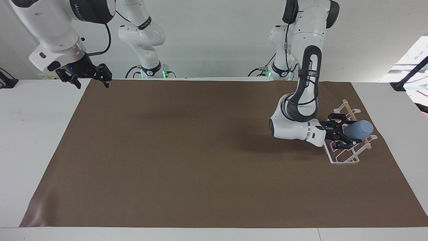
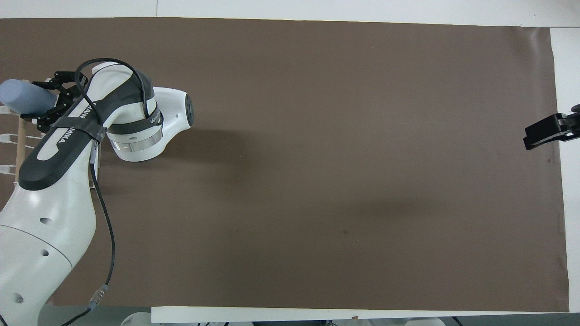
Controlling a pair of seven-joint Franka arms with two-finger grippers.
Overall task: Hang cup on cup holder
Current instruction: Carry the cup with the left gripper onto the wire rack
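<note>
Facing view: the cup (image 1: 360, 130) is being held sideways over the cup holder (image 1: 347, 147) by the left gripper (image 1: 346, 134) (clamped); the right gripper (image 1: 89, 77), fingers apart, is waiting raised over the table's edge at the right arm's end.

White wall (image 1: 217, 36), perhaps window (image 1: 409, 60).

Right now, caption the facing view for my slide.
Left gripper holds light-blue cup sideways over white wire cup holder; right arm waits.

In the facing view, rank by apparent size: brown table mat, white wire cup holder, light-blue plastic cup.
1. Brown table mat, by far.
2. White wire cup holder.
3. Light-blue plastic cup, lying sideways over the holder in the left tool.
</note>
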